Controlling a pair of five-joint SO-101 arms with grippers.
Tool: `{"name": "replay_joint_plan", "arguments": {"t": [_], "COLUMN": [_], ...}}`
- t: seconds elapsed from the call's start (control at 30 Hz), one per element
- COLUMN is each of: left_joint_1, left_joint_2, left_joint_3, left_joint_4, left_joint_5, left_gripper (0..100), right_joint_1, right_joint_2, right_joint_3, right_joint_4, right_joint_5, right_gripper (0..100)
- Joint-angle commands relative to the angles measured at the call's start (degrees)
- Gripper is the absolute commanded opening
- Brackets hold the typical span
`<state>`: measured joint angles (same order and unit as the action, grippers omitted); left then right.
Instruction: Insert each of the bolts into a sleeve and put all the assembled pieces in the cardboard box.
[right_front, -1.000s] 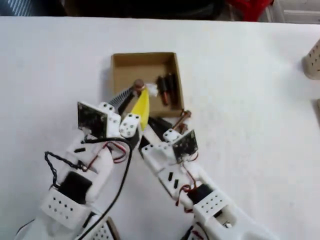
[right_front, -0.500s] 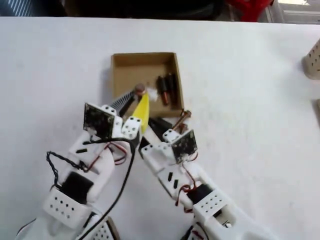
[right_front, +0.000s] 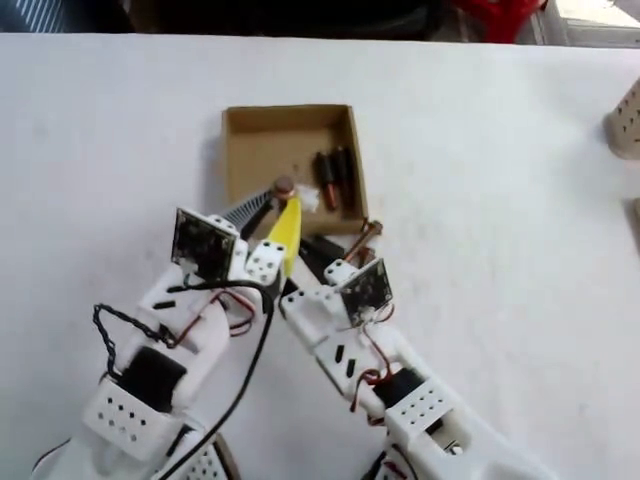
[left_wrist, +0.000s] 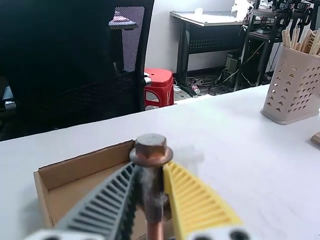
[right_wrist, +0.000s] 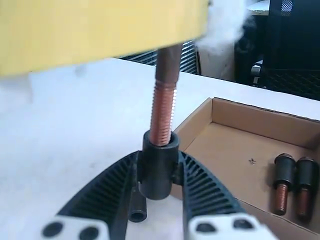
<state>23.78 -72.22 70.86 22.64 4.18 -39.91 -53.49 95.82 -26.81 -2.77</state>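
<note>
My left gripper (right_front: 281, 197) is shut on a copper bolt (right_front: 283, 186), with its grey and yellow fingers around the shank just under the hex head (left_wrist: 151, 146). It holds the bolt upright at the near edge of the cardboard box (right_front: 238, 150). Below it my right gripper (right_wrist: 159, 161) is shut on a black sleeve (right_wrist: 158, 170), and the bolt's threaded end (right_wrist: 163, 112) stands in the sleeve's mouth. Two assembled pieces (right_front: 335, 180) lie in the box's right side. A loose bolt (right_front: 366, 236) lies on the table just outside the box's near right corner.
Another black sleeve (right_wrist: 136, 214) lies on the table right under my right gripper's fingers. A perforated beige holder (right_front: 625, 120) stands at the table's far right edge. White table lies open to the left and right of the box.
My left gripper has drawn the bolt back from over the box toward its near edge, closer to my right gripper. The right arm has barely moved.
</note>
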Motion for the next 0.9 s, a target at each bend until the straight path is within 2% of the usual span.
{"name": "replay_joint_plan", "arguments": {"t": [0.0,0.87], "left_joint_1": [1.6,0.1], "left_joint_2": [0.9,1.1], "left_joint_3": [-2.1,-3.4], "left_joint_4": [0.8,0.8], "left_joint_5": [-0.3,-0.5], "left_gripper": [2,2], "right_joint_1": [1.3,1.5], "right_joint_2": [-1.1,-1.1], "right_joint_3": [0.4,0.4], "right_joint_4": [-0.2,-0.2], "right_joint_5": [-0.5,-0.5], "right_gripper": [1.6,1.6]}}
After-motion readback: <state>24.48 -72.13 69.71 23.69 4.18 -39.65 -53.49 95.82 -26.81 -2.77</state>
